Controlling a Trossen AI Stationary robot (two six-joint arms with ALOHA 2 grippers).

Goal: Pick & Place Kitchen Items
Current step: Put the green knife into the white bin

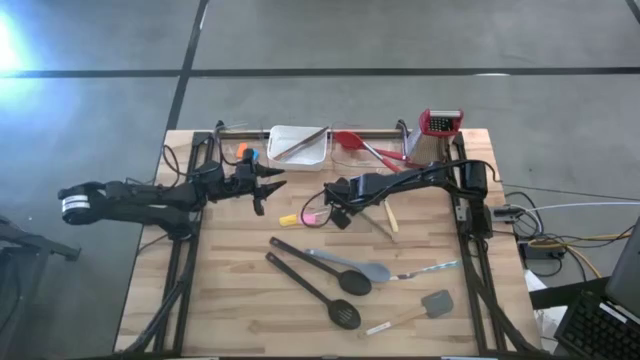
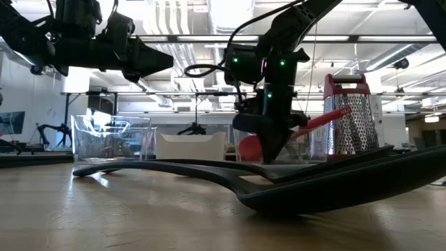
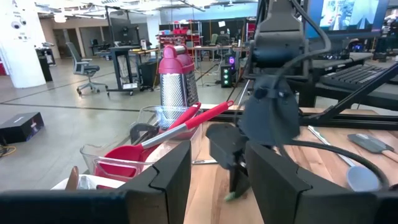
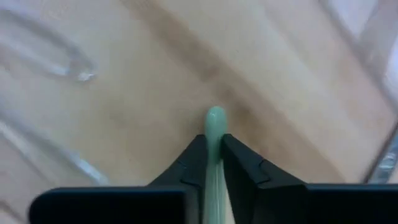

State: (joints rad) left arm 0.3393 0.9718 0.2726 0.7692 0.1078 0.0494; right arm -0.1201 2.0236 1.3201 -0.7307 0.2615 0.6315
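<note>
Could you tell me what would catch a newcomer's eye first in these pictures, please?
Probably the right gripper, down at the table's middle, shut on a slim pale green piece. Next, the left gripper hovering above the table's left side, holding nothing. Then the long black spoons lying diagonally on the near boards, and the red-topped grater at the far right corner.

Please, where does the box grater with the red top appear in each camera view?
High view: box grater at the table's far edge, towards the right.
Low view: grater right of centre, in the background.
Left wrist view: grater upper middle-left.
Right wrist view: not in it.
Shared landmark: red spoon beside it.
</note>
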